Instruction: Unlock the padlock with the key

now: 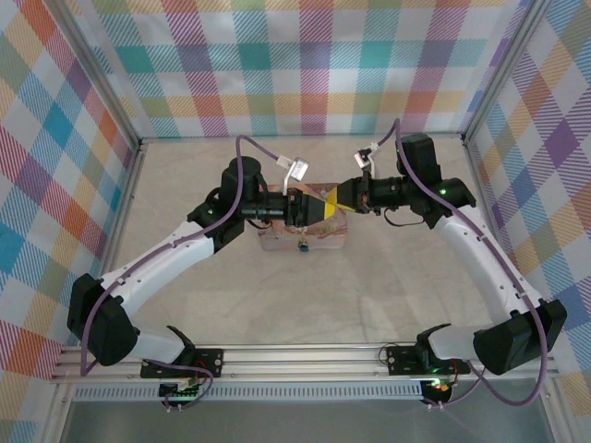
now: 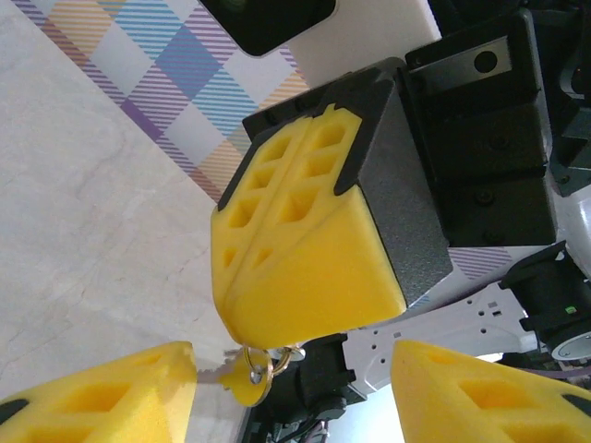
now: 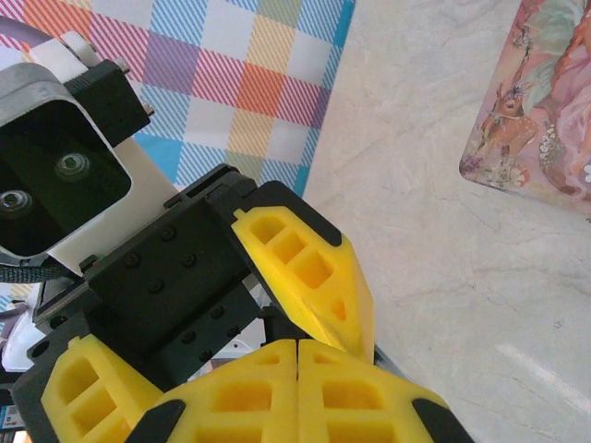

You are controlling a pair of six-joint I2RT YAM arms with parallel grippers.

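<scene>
Left gripper (image 2: pixel 294 365) is open: its yellow foam pads sit wide apart in the left wrist view, with the right gripper (image 3: pixel 297 355) nosed in between them. Right jaws are pressed flat together, seam tight, pinching the key (image 2: pixel 220 372) at the very tip. The pale blade sticks out sideways and its end reaches the left gripper's lower-left pad (image 2: pixel 138 388); can't tell if it actually touches. A small ring (image 2: pixel 277 358) hangs by the key head.

Both wrists meet mid-table, above the pink picture tin (image 3: pixel 545 101). The padlock (image 1: pixel 302 246) is a tiny bluish speck at the tin's near edge, on the side toward the arm bases. It's too small to read the shackle state.

Surface: table (image 1: pixel 397 277) is pale beige with faint marble-like veining, matte, and a light scuff shows in the right wrist view.

Room: a box enclosure with pastel plaid panels (image 1: pixel 305 65) on the back and both sides, and aluminium posts at the corners. Slotted aluminium rail (image 1: pixel 295 355) runs along the near edge carrying both bases. Purple cables (image 1: pixel 242 175) loop over each arm, with green LEDs lit on the arms.
</scene>
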